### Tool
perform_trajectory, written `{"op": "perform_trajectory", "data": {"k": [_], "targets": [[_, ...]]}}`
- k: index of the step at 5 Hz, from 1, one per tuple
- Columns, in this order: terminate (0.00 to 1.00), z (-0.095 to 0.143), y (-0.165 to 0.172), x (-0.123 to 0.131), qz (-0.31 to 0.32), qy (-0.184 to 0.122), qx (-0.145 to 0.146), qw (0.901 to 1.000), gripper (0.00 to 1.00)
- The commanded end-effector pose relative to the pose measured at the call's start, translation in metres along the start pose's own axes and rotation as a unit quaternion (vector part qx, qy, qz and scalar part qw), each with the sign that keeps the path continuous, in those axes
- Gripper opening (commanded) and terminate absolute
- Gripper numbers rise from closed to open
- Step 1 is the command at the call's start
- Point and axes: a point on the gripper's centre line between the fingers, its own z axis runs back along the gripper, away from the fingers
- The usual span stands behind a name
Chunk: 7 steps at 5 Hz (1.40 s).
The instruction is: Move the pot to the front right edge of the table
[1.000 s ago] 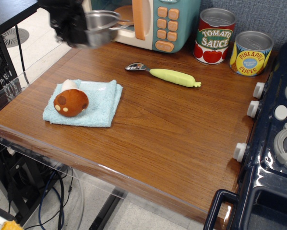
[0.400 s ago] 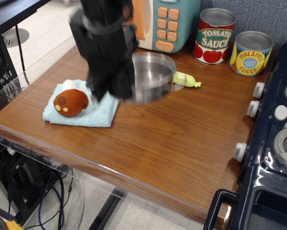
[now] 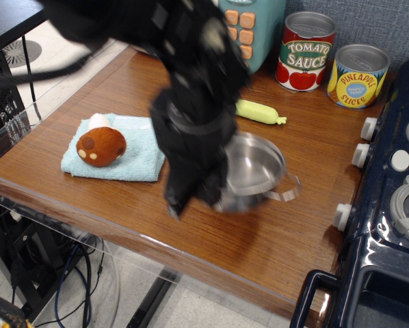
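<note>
The shiny steel pot (image 3: 256,167) hangs a little above the brown wood-grain table (image 3: 307,143), right of centre and toward the front. One wire loop handle sticks out to its right. My black gripper (image 3: 215,195) is shut on the pot's left rim and hides that side; its fingertips are blurred and hard to make out. The arm comes in from the upper left and covers the middle of the table.
A tomato sauce can (image 3: 307,51) and a pineapple can (image 3: 357,75) stand at the back right. A green-handled spoon (image 3: 260,113) lies behind the pot. A toy mushroom (image 3: 100,145) sits on a blue cloth (image 3: 139,157) at left. The dark blue toy stove (image 3: 389,205) borders the right edge.
The gripper has carried the pot from the back left near the toy microwave across the table to the right and front, and lower.
</note>
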Motion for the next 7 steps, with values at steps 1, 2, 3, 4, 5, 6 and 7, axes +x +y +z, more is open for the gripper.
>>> {"op": "perform_trajectory", "data": {"k": [1, 2, 3, 4, 5, 6, 7], "targets": [[0.00, -0.020, 0.013, -0.020, -0.025, 0.002, -0.006, 0.9997, 0.00], [0.00, -0.026, 0.014, -0.023, -0.034, -0.002, 0.007, 0.9994, 0.00], [0.00, -0.026, 0.016, -0.023, -0.032, -0.013, 0.018, 0.9992, 1.00], [0.00, -0.024, 0.014, -0.019, -0.028, -0.017, 0.017, 0.9993, 1.00], [0.00, -0.015, 0.011, -0.015, -0.023, -0.010, 0.014, 0.9996, 1.00], [0.00, 0.006, 0.005, -0.006, -0.016, -0.010, -0.007, 0.9998, 1.00], [0.00, 0.034, -0.001, 0.002, 0.000, 0.003, -0.028, 0.9996, 1.00]]}}
